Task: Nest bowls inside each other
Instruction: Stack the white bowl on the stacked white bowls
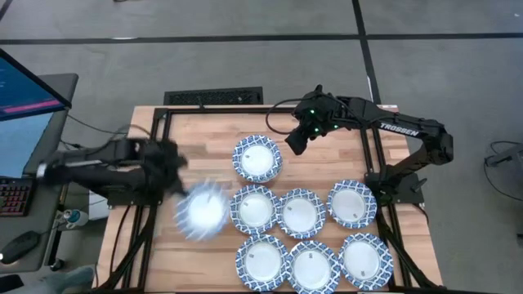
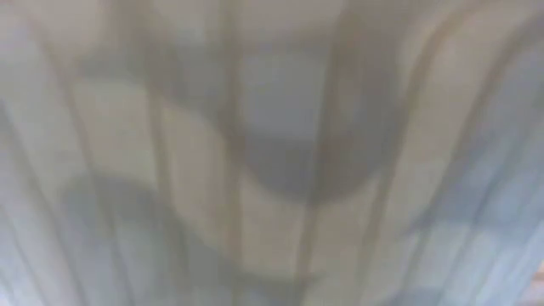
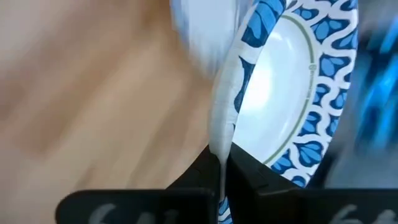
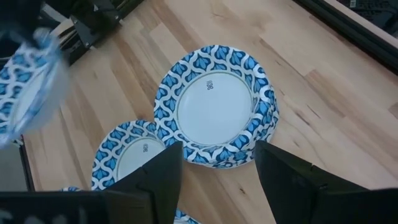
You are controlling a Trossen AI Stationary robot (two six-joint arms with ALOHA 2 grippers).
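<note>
Several small round bowls with white insides and blue-and-white lattice rims sit upright on the wooden table. One stands apart toward the far side, and three form a middle row with three more at the near edge. My left gripper is left of them, shut on one blurred bowl. My right gripper hovers open just right of the far bowl, its fingers apart above that bowl's edge. The low view is filled by a blurred pale surface. My left gripper pinches the held bowl's rim between its two fingers, one on the white inner side and one on the outer side. The bowl reaches out beyond the fingers, seen at a slant in the left wrist view, with blurred wood behind it.
A dark metal frame runs along the table's sides and far edge. A monitor and keyboard stand off the table's left. Bare wood shows on the far left of the table. In the right wrist view a second bowl lies behind the far one.
</note>
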